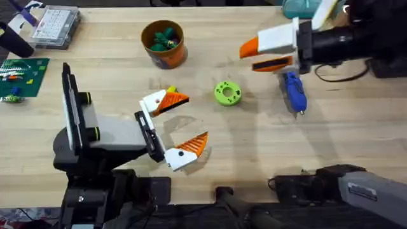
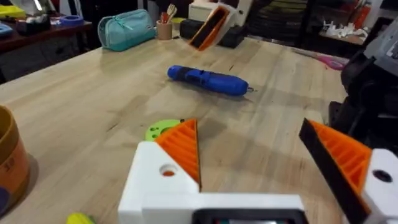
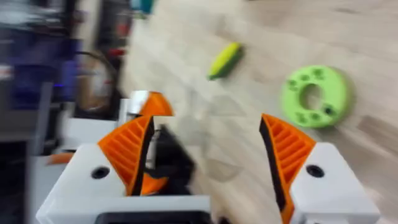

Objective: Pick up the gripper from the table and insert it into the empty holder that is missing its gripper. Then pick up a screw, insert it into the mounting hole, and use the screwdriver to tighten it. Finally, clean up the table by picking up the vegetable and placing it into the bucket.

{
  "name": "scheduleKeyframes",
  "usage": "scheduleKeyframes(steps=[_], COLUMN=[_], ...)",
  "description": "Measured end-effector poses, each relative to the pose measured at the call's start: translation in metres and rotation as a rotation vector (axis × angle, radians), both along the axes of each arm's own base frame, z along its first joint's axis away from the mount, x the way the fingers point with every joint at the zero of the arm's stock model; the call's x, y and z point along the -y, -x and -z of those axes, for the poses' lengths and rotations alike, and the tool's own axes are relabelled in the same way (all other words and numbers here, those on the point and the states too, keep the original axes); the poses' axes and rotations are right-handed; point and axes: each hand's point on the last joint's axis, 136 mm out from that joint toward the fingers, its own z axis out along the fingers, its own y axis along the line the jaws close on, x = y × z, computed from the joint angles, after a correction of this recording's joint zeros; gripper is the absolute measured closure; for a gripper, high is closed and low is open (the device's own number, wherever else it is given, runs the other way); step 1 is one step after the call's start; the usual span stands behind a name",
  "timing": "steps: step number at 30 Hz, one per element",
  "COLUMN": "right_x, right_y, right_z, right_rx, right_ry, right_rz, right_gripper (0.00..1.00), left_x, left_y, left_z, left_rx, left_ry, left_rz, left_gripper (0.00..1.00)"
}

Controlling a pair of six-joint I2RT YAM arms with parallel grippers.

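Observation:
My left gripper (image 1: 184,124) lies open in the middle of the table, nothing between its fingers. Its far white holder (image 1: 152,102) carries the orange wedge gripper (image 1: 173,100); the near bracket bears a ribbed orange tip (image 1: 194,144). In the left wrist view the holder (image 2: 155,180) shows its round mounting hole (image 2: 168,171) beside the wedge (image 2: 183,149). The blue screwdriver (image 1: 294,92) lies to the right. My right gripper (image 1: 261,56) hovers open and empty just behind it. A yellow-green vegetable (image 3: 225,60) lies on the table just behind the holder. The orange bucket (image 1: 164,43) stands at the back.
A flat green ring-shaped disc (image 1: 227,93) lies between the left gripper and the screwdriver. Green items sit inside the bucket. A clear parts box (image 1: 56,25) and a green board (image 1: 22,73) occupy the far left. A teal pouch (image 2: 127,28) lies at the table's far right end.

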Motion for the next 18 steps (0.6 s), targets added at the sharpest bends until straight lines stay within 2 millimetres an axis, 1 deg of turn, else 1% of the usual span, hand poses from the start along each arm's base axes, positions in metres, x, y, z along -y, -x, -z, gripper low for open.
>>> scheduleKeyframes(steps=[8, 10, 12, 15, 18], right_x=[0.044, 0.054, 0.062, 0.07, 0.071], right_y=[0.016, 0.019, 0.024, 0.032, 0.037], right_z=[-0.003, 0.0, 0.008, 0.02, 0.026], right_rx=[0.126, 0.14, 0.135, 0.132, 0.147], right_ry=[0.349, 0.424, 0.504, 0.624, 0.704], right_rz=[0.066, 0.073, 0.068, 0.035, -0.006], right_gripper=[0.006, 0.006, 0.006, 0.006, 0.006], left_x=[0.0, 0.0, 0.0, 0.0, 0.0], left_y=[0.0, 0.0, 0.0, 0.0, 0.0], left_z=[0.0, 0.0, 0.0, 0.0, 0.0], left_rx=[0.0, 0.0, 0.0, 0.0, 0.0], left_ry=[0.0, 0.0, 0.0, 0.0, 0.0], left_rz=[0.001, 0.002, 0.002, 0.002, 0.002], left_gripper=[0.014, 0.014, 0.014, 0.015, 0.014])
